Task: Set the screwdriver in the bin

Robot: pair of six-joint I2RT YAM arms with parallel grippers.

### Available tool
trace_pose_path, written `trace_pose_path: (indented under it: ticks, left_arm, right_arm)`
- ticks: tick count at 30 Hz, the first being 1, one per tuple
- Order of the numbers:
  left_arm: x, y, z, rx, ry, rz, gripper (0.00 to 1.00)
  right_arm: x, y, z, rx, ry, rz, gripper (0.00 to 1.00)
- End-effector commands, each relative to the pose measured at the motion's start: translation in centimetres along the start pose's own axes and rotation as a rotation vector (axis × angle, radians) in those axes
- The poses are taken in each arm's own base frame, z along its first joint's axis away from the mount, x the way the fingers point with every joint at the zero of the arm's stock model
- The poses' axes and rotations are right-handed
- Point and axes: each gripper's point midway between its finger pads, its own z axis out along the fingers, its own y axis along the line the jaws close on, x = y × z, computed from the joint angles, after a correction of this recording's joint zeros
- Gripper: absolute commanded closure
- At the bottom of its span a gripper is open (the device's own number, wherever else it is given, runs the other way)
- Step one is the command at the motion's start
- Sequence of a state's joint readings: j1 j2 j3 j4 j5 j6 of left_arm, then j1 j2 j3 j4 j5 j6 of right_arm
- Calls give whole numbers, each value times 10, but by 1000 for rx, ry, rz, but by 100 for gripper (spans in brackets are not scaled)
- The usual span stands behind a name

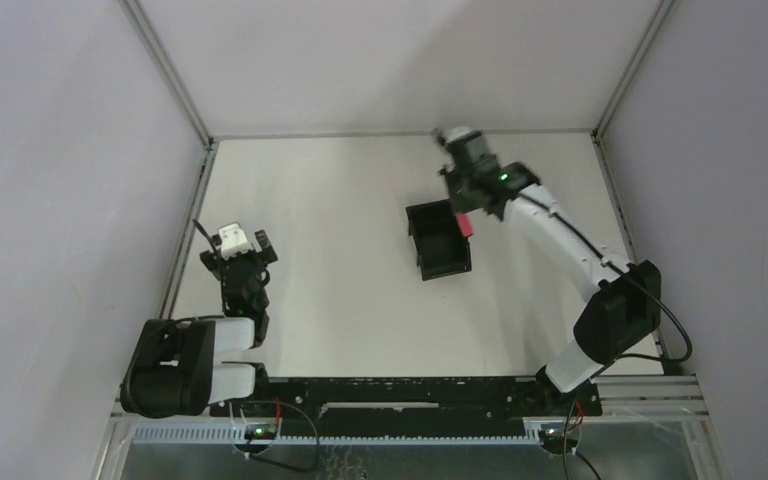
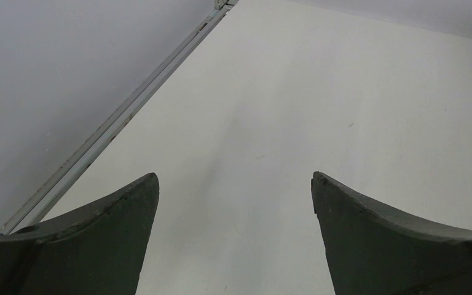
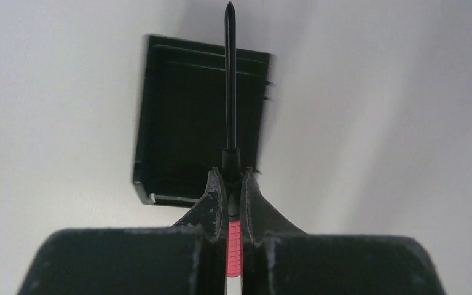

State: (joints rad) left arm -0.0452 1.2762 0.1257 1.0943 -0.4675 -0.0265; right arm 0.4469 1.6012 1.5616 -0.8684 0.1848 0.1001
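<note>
My right gripper [image 3: 231, 181] is shut on the screwdriver [image 3: 230, 80]. Its red handle [image 3: 234, 246] sits between the fingers and its thin dark shaft points out over the black bin [image 3: 184, 117]. In the top view the right gripper [image 1: 463, 205] hovers at the bin's [image 1: 439, 241] far right corner, with the red handle [image 1: 466, 223] showing just beside the bin's right wall. The bin stands open-top on the table, nothing visible inside. My left gripper [image 2: 233, 184] is open and empty, low over bare table, and sits at the left [image 1: 243, 262], far from the bin.
A white table [image 1: 340, 290] is enclosed by grey walls with metal frame rails [image 1: 185, 230]. The left rail also shows in the left wrist view [image 2: 117, 123]. The arm bases and a black rail [image 1: 390, 395] run along the near edge.
</note>
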Motion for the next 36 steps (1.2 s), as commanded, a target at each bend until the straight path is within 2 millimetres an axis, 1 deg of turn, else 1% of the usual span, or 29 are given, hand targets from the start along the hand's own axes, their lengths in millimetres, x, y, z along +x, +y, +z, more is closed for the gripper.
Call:
trace_pose_path:
  ticks: [1,3,7,9,11,15,16,17,18,20,22,23,27,31,32,33,34,36]
  left_arm:
    - [-25,-5,10,5,-66,-32,2]
    - [-26,-5,10,5,-66,-33,2]
    - [-25,-5,10,5,-66,-33,2]
    - [-25,-5,10,5,-65,-32,2]
    - [-26,-5,10,5,-67,-33,2]
    - [-26,-5,10,4,-67,-33,2]
    - [-25,-5,10,5,-65,-32,2]
    - [-25,-5,10,5,-65,-32,2]
    - [-26,-5,10,5,-66,-33,2]
    - [-25,-5,10,4,-66,-33,2]
    - [-25,-5,10,5,-65,-32,2]
    - [-26,-5,10,5,-66,-33,2]
    - [-25,-5,10,5,-66,-33,2]
    - [-25,-5,10,5,-65,-32,2]
    - [-25,-5,10,5,-65,-32,2]
    - [-25,-5,10,5,-65,-32,2]
    - [-25,-5,10,5,-65,-32,2]
    - [-26,-5,10,5,-66,-33,2]
  right_arm:
    - [-33,50,8,-46,-253,-311,100]
    - [-23,68,23,-73,-240,-369,100]
    - [2,84,66,-81,-146,-435,100]
    - [14,83,83,-62,-98,-456,100]
    - [26,78,96,-26,-51,-463,100]
    - [47,73,110,-9,0,-478,100]
    - [51,73,111,-11,8,-480,99]
    - [53,73,110,-16,13,-478,89]
    - [55,73,110,-20,19,-476,83]
    - [56,74,108,-27,20,-467,59]
    - [49,75,101,-27,-4,-446,50]
    - [46,75,97,-25,-16,-437,47]
    - [20,72,68,-16,-113,-374,42]
    - [-6,64,30,-19,-216,-300,35]
    - [-10,60,22,-23,-237,-275,31]
    - [-16,56,11,-29,-261,-247,13]
    - [-21,53,2,-44,-280,-214,2]
    - [-29,40,-14,-64,-318,-152,0]
